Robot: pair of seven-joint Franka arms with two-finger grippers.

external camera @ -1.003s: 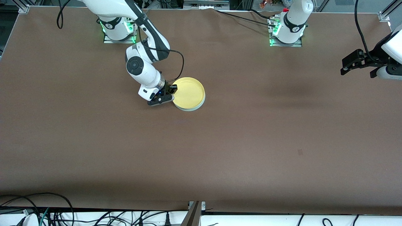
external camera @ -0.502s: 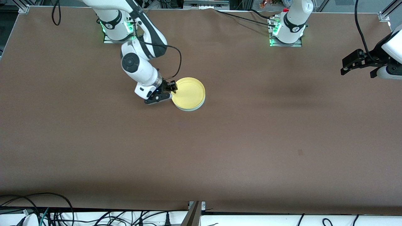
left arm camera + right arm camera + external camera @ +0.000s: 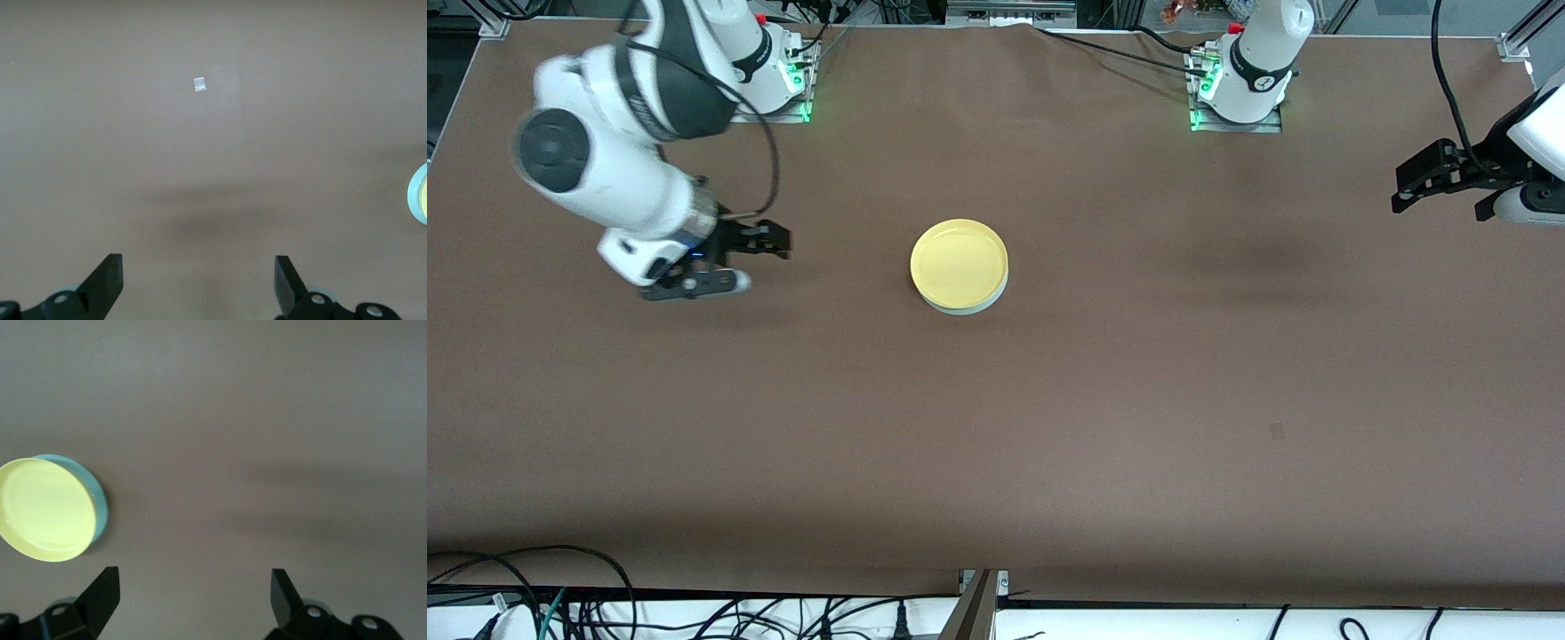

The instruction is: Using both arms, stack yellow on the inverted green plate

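Note:
The yellow plate [image 3: 959, 261] lies upright on the green plate [image 3: 971, 308], of which only a pale rim shows beneath it, in the middle of the table. My right gripper [image 3: 751, 260] is open and empty, above the table, well off the stack toward the right arm's end. In the right wrist view the yellow plate [image 3: 43, 509] and the green plate's rim [image 3: 95, 499] lie apart from the right gripper [image 3: 195, 587]. My left gripper [image 3: 1403, 191] is open and empty and waits over the table's edge at the left arm's end. The left wrist view shows the left gripper [image 3: 199, 267] and the green plate's rim [image 3: 415, 193].
The brown table cover [image 3: 1049, 427] is bare around the stack. A small pale mark [image 3: 1277, 431] lies on it nearer the front camera, and it shows in the left wrist view [image 3: 199, 85]. Cables hang along the table's front edge [image 3: 694, 613].
My right gripper was at the yellow plate's rim; it has let go and drawn away toward the right arm's end of the table. The stack and the left arm have not moved.

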